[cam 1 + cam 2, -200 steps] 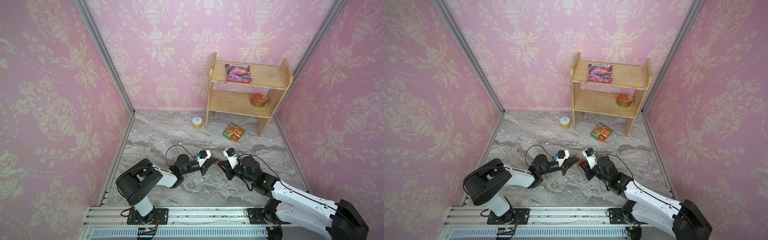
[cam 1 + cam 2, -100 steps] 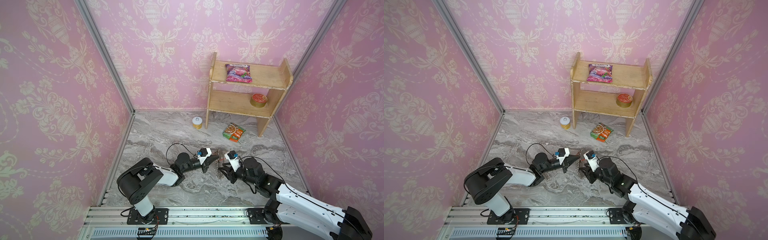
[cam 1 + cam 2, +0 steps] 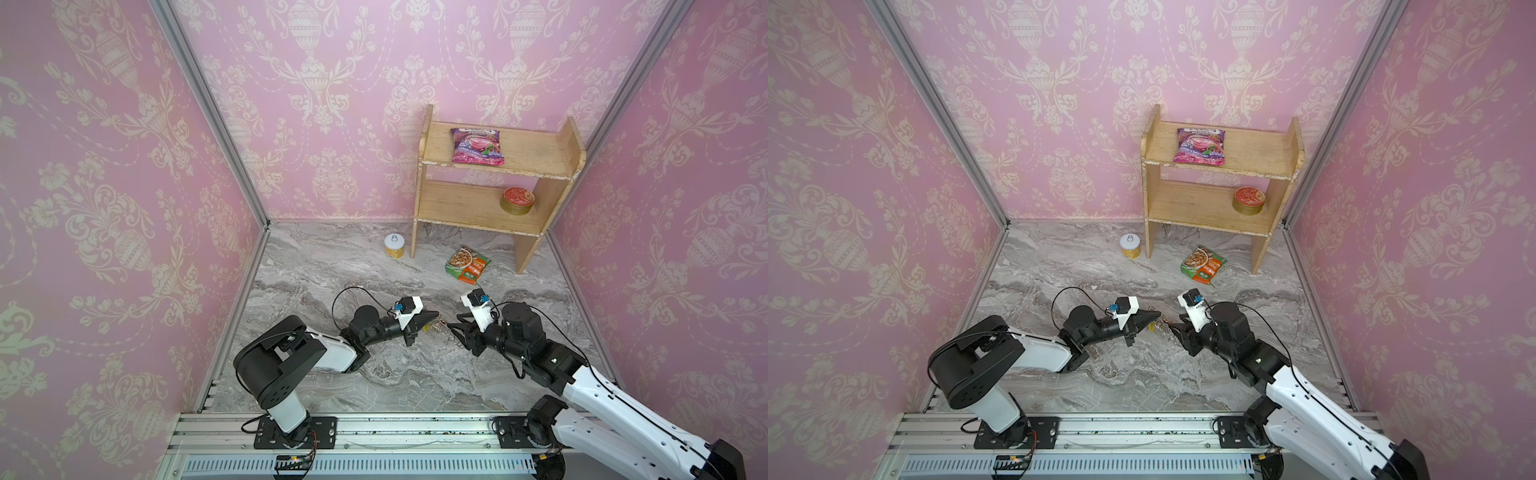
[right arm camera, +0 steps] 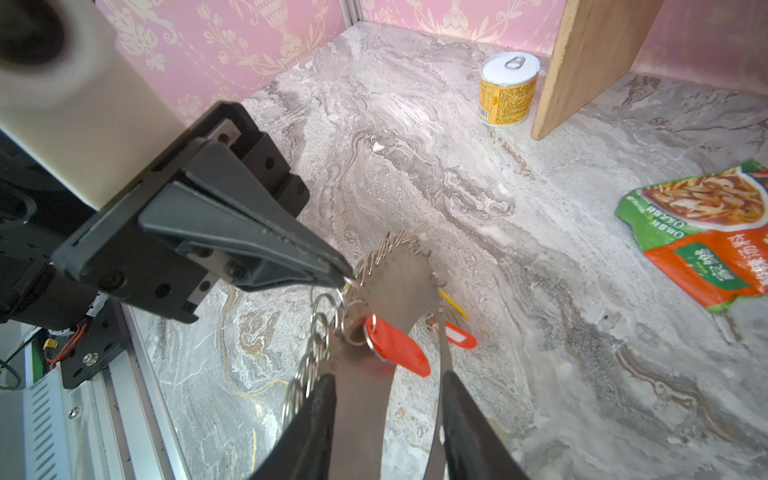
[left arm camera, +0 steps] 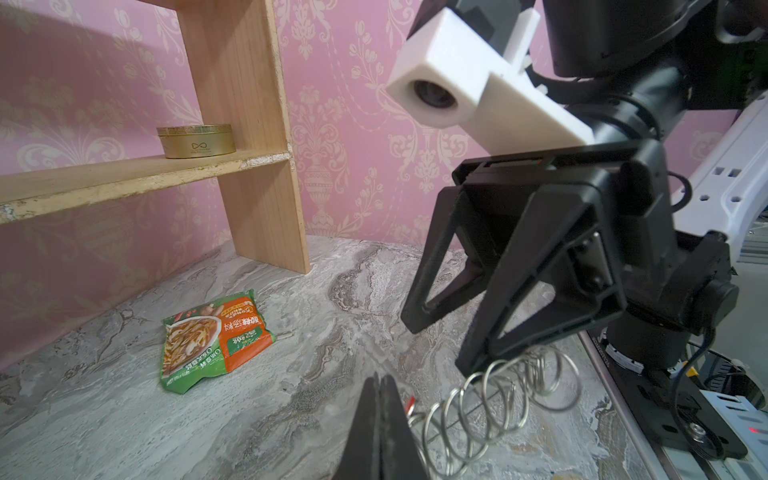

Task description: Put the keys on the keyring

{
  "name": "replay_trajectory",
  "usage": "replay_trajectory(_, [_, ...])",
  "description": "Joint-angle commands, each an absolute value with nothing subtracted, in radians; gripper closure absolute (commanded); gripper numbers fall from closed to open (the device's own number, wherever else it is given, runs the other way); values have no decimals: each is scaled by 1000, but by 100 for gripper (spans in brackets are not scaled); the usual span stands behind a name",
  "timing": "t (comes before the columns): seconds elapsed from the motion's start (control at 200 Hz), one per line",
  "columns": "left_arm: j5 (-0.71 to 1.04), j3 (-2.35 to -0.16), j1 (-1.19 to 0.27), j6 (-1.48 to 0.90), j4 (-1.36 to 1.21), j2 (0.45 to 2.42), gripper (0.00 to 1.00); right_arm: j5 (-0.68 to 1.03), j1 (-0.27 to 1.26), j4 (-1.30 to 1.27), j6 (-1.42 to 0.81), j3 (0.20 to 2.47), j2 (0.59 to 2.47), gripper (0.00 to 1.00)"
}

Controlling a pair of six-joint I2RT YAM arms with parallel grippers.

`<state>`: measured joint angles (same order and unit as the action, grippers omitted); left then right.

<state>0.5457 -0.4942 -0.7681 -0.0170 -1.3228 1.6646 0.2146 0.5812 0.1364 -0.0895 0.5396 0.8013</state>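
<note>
pinching a ring of the keyring (image 4: 395, 291) in my closed left pincer (image 4: 343, 276) steadies the chain, while my right pincer (image 4: 388, 378), jaws apart, straddles its band beside a red-tagged key (image 4: 397, 343).

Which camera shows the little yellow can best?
The right wrist view: the can is close and sharp, so you see its pull-tab lid and yellow label, beside the shelf leg. In both top views the can is small, far back by that leg. The left wrist view misses it.
</note>
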Motion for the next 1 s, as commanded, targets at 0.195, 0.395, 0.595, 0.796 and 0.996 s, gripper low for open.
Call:
replay_trajectory(0.195, [580,-501,-771,3,-1391,1660,100,366,487,31,-31,586,916,63])
replay_trajectory(0.395, [580,-500,-772,4,-1391,1660,100,487,486,-66,-60,565,979,65])
replay_trajectory(0.595, [578,-502,-772,0,-1391,1664,100,541,489,-85,-73,548,997,67])
replay_trajectory(0.796, [575,-503,-772,-4,-1391,1660,100,539,488,-102,-70,520,1026,73])
replay_trajectory(0.996, [577,-498,-772,-11,-1391,1655,100,541,488,-143,-77,484,1038,75])
